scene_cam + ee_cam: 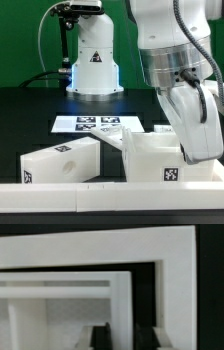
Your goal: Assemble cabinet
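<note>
The gripper (128,330) has a cabinet wall (121,297) between its jaws. I cannot tell if they squeeze it

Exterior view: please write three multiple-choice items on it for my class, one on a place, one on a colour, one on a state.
1. Over which thing does the arm hang?
A. the cabinet part on the exterior view's right
B. the marker board
C. the robot base

2. What colour is the table?
A. white
B. black
C. green

3. How is the marker board placed?
A. flat on the table
B. propped upright
C. gripped in the air

Key:
1 A: the arm ends at that cabinet part, well away from the robot base.
2 B: the bare surface around the parts is black.
3 A: its tags face up and nothing lifts it.
</note>
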You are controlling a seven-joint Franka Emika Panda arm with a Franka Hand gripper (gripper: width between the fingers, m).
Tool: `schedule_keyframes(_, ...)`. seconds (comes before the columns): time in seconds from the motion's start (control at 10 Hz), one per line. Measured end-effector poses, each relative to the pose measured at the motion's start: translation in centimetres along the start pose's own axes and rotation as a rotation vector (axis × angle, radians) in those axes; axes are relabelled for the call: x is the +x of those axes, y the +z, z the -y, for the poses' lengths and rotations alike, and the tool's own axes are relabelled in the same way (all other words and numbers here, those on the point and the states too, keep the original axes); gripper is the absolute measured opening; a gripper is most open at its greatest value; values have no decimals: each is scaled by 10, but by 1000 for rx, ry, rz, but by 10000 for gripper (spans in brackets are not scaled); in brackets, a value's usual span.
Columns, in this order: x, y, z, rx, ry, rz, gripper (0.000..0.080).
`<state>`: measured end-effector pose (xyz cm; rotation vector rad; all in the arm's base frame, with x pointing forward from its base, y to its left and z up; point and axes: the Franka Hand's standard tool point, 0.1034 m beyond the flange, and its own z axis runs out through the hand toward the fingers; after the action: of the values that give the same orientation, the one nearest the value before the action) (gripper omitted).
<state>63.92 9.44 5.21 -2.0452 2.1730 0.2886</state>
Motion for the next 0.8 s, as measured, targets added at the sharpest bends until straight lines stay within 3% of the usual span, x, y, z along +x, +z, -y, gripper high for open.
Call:
schedule_keyframes(0.1,0,-1,1,1,-1,-1,82)
schedule_keyframes(0.8,-9,0,11,20,-5,-20,84)
